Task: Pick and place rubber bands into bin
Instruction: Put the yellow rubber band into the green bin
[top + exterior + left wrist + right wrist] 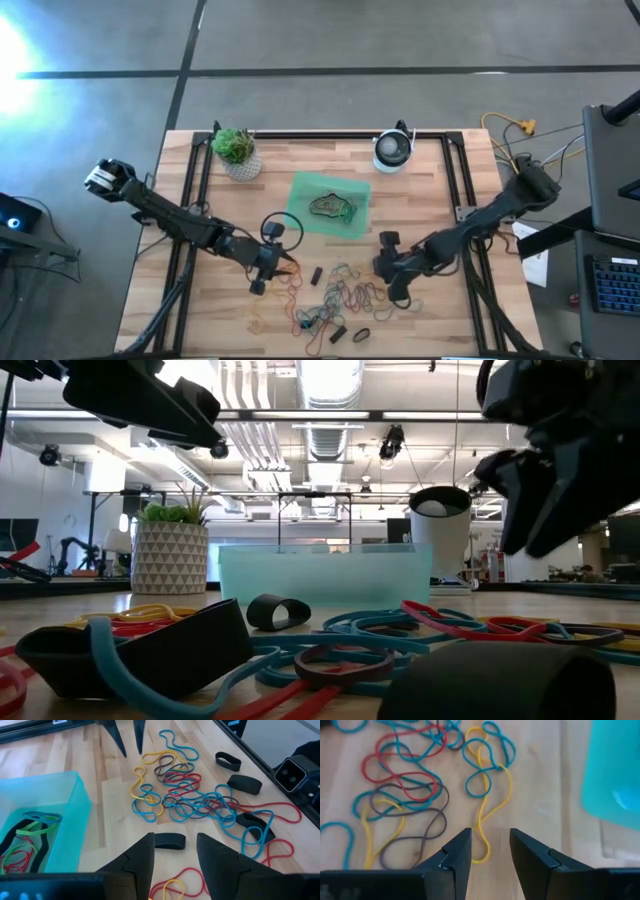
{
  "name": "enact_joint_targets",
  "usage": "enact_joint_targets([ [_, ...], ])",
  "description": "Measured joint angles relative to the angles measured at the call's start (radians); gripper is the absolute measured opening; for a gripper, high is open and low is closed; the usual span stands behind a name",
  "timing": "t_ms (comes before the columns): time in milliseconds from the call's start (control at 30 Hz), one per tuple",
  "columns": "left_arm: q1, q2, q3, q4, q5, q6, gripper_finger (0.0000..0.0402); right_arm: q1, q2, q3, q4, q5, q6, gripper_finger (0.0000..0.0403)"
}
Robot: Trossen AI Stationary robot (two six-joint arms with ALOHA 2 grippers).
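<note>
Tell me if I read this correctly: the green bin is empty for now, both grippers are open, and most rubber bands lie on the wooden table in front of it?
Not quite. The bin is not empty: the left wrist view shows several rubber bands already inside it. The rest holds: the left gripper and right gripper have open fingers, and most bands lie on the table.

No text, label, brand, number or sign can be read in any of the views: not on the light wooden table (pixel 200 300), nor on the shallow translucent green plastic bin (pixel 300 190), nor in the room beyond.
</note>
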Motion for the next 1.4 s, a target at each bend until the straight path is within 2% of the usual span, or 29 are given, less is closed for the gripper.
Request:
enact_joint_targets([
  [133, 0.000, 0.000, 0.000, 0.000, -0.001, 0.001, 0.0132, -0.004, 0.064, -0.001, 0.026, -0.003, -0.011, 0.0127],
  [267, 0.001, 0.000, 0.000, 0.000, -0.002, 0.001, 0.0132, -0.023, 0.102, -0.001, 0.038, -0.017, 0.047, 0.0127],
  [467, 0.001, 0.000, 0.000, 0.000, -0.002, 0.003, 0.0132, -0.049, 0.125, -0.001, 0.089, -0.133, 0.074, 0.0127],
  [833, 0.001, 0.000, 0.000, -0.001, -0.002, 0.021, 0.0132, -0.073, 0.219, 0.027, 0.083, -0.162, 0.112, 0.0126],
  [933, 0.001, 0.000, -0.001, -0.001, -0.002, 0.022, 0.0132, -0.072, 0.228, 0.036, 0.073, -0.161, 0.108, 0.0104],
  [1100, 0.001, 0.000, -0.001, -0.001, -0.005, 0.031, 0.0132, -0.072, 0.226, 0.042, 0.062, -0.168, 0.092, 0.0022],
  [1400, 0.001, 0.000, -0.001, -0.001, -0.005, 0.030, 0.0132, -0.071, 0.131, 0.028, -0.005, -0.083, 0.087, 0.0008],
])
